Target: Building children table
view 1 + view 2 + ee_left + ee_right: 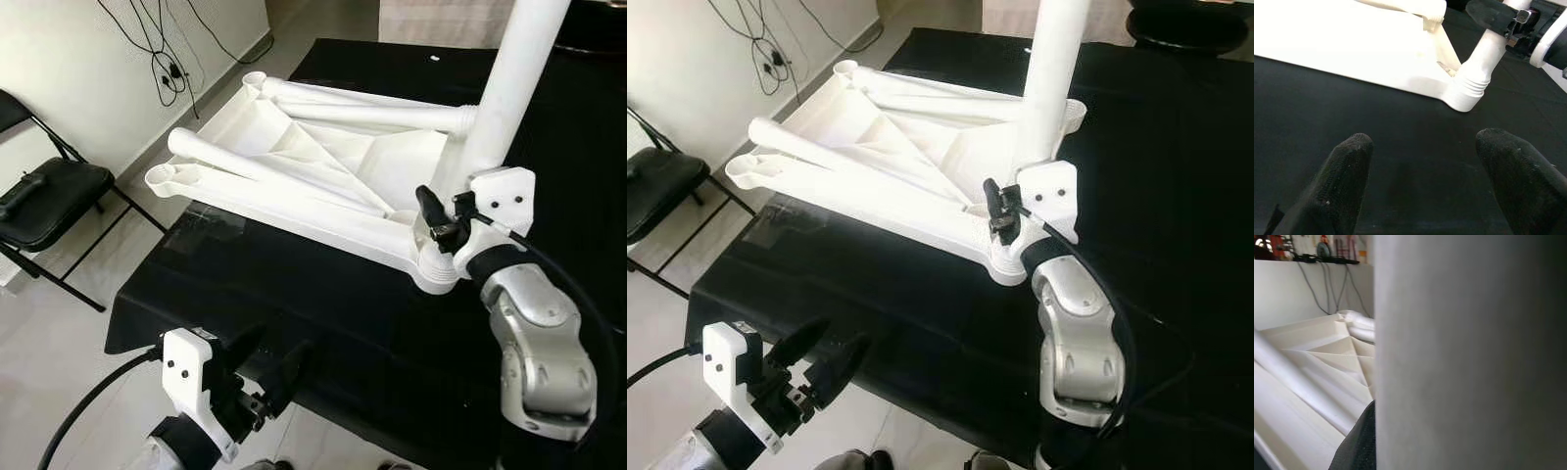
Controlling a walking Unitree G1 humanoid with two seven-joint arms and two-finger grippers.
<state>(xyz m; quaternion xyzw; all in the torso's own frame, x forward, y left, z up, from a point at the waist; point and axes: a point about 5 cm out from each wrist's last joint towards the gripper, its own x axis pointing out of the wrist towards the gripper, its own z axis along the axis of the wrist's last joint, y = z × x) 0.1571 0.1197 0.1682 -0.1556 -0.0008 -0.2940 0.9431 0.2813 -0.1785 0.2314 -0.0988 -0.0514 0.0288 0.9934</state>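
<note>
I've got a black tabletop [294, 294] spreading under and ahead of the left gripper [282, 341]. Off to that claw's left, well apart, a black folding chair [49, 201] stands on the pale tiled floor [59, 333] (something dark lies on its seat, I can't make out what). Beyond the chair, black cables [162, 49] dangle down the white wall [59, 69].
</note>
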